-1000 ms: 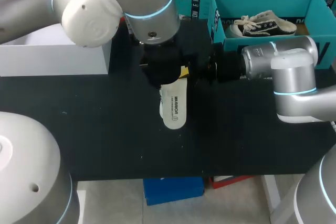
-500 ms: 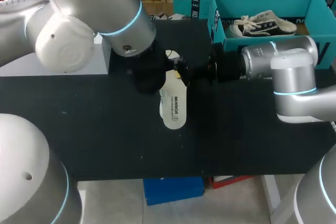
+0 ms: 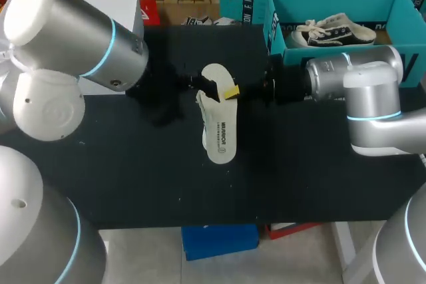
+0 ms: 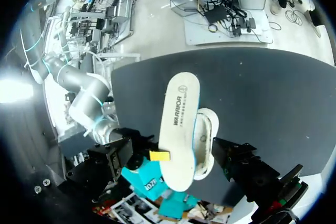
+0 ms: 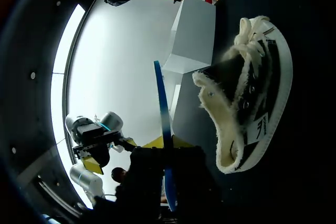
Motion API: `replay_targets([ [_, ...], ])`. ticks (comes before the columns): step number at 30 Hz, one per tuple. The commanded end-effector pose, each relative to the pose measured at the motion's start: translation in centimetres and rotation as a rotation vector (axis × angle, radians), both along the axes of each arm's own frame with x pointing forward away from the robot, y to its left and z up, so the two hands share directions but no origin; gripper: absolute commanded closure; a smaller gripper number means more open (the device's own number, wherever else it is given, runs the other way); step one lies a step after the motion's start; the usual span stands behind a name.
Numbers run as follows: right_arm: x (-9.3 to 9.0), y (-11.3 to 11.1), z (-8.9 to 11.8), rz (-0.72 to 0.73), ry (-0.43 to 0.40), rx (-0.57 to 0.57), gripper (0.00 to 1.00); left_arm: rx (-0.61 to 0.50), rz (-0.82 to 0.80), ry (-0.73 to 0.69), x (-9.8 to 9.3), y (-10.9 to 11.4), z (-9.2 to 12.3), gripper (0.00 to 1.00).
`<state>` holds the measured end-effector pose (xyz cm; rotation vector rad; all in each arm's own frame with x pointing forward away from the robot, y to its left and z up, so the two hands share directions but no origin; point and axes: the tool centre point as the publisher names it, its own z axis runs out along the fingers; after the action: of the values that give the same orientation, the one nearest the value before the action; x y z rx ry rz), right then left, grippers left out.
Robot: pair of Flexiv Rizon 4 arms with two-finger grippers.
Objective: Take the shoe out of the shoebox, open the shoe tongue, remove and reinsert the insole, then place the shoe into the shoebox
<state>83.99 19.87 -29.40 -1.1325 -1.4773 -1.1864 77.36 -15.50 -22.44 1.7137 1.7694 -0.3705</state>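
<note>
Two steps remain: the insole is out and not yet back in.
You have the shoe (image 5: 247, 93) out of the shoebox (image 3: 393, 4) and on the table (image 3: 133, 177), at the centre of the head view, its fleecy mouth open toward the right gripper (image 3: 229, 91). That gripper is clamped on the insole (image 3: 219, 134), which sits wholly outside the shoe, just beside it. Your left gripper (image 3: 163, 98) is left of centre, fingers apart, holding nothing. By my reading, taking out and removal are done. You have yet to slide the insole back in and return the shoe to the shoebox at upper right, where a second shoe (image 3: 333, 31) lies.
</note>
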Motion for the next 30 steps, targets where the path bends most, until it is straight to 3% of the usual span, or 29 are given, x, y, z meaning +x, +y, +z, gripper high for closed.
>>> replay_targets([
  [1,0.1,0.1,-0.1,0.001,0.0,-0.001,1.0,-0.426,-0.075,-0.092,-0.4,0.9,-0.5,0.0],
  [9,0.1,0.1,-0.1,0.001,0.0,-0.001,1.0,-0.56,-0.086,-0.157,-0.2,1.6,-0.9,0.0],
  [16,0.1,0.1,-0.1,0.001,0.0,-0.001,1.0,-0.602,-0.1,-0.177,0.2,2.0,-1.7,0.0],
  [30,0.1,0.1,-0.1,0.001,0.0,-0.001,1.0,-0.686,-0.144,-0.205,2.9,2.6,-3.0,0.0],
])
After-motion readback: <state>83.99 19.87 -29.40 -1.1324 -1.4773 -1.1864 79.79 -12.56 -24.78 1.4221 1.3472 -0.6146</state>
